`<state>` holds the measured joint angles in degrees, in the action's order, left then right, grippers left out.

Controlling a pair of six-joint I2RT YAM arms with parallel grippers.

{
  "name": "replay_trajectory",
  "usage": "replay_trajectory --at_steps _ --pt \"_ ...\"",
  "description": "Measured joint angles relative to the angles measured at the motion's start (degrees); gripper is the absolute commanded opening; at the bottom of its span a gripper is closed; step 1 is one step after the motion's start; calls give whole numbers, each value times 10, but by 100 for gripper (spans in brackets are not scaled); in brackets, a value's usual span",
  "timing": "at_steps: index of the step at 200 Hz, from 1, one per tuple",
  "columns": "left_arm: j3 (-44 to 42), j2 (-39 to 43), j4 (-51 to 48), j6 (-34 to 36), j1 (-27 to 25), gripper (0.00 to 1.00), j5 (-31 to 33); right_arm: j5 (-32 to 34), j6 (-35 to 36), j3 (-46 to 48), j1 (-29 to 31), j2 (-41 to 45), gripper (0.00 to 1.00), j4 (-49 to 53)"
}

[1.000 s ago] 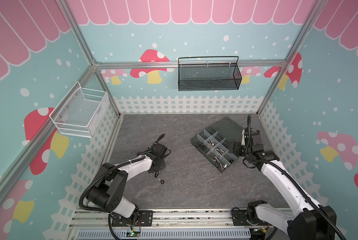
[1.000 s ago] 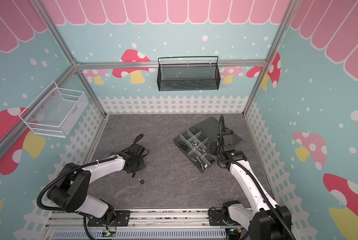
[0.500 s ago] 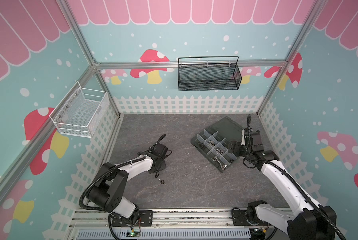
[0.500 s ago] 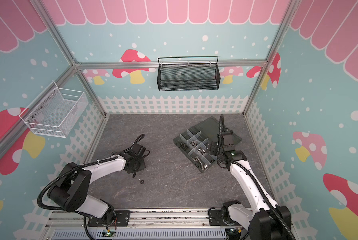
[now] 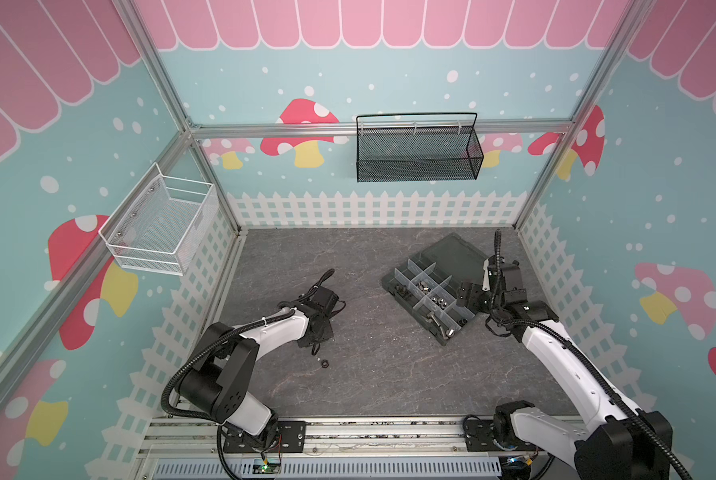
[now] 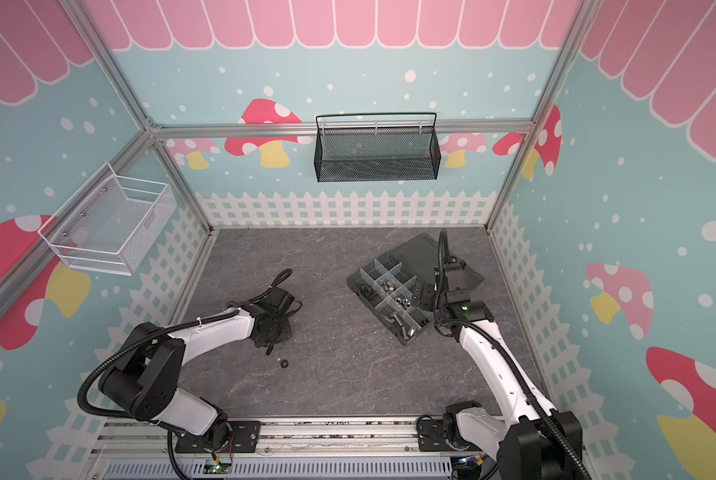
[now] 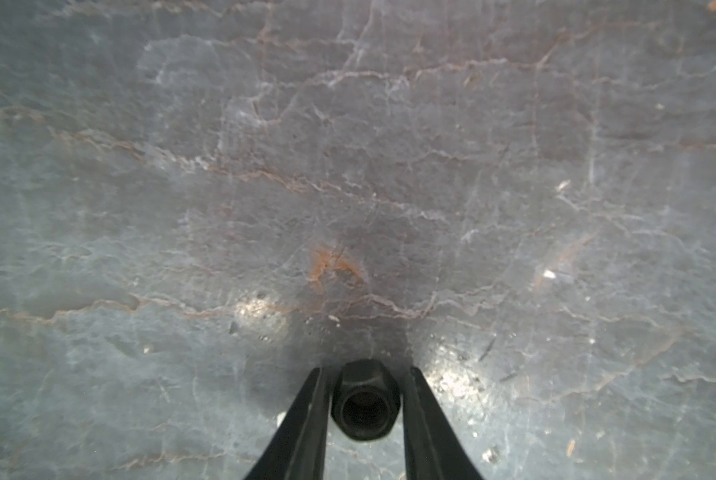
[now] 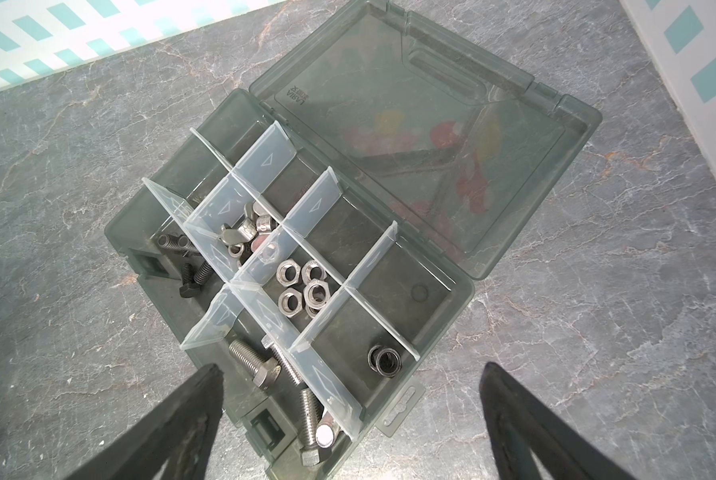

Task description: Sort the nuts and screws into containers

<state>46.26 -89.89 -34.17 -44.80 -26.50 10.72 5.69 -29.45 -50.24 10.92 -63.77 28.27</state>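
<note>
In both top views a loose black nut [image 5: 325,364] is seen well left of the organizer box [image 5: 414,310]; in the left wrist view a second black nut [image 7: 365,405] is between the left gripper's fingers over bare table [image 7: 223,166]; in the right wrist view silver nuts [image 8: 302,286] and screws [image 8: 253,365] are seen in the box's compartments, with the right gripper [image 8: 352,366] held wide apart and empty above it, so only those two black nuts are judged left.

A black wire-mesh basket [image 5: 416,151] is hung on the aluminium rail [image 5: 264,132] of the back wall. A white wire-mesh basket [image 5: 160,228] is mounted on the left wall. The grey stone-patterned tabletop [image 5: 368,386] is bordered by a printed white picket fence [image 5: 372,208], set below teal mushroom-printed walls [image 5: 680,208].
</note>
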Motion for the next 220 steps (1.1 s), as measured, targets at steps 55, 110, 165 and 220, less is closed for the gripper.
replay_trajectory --at_steps 55,110,165,220 --pt "10 -9 -9 0 -1 26 0 3 0 4 0 0 98 0" --pt "11 -9 -9 5 -2 20 2 3 0 5 0 0 98 0" --pt "0 11 -20 18 -19 19 3 3 -2 5 0 0 98 0" --pt "47 47 -19 44 -102 18 19 4 -7 5 0 12 98 2"
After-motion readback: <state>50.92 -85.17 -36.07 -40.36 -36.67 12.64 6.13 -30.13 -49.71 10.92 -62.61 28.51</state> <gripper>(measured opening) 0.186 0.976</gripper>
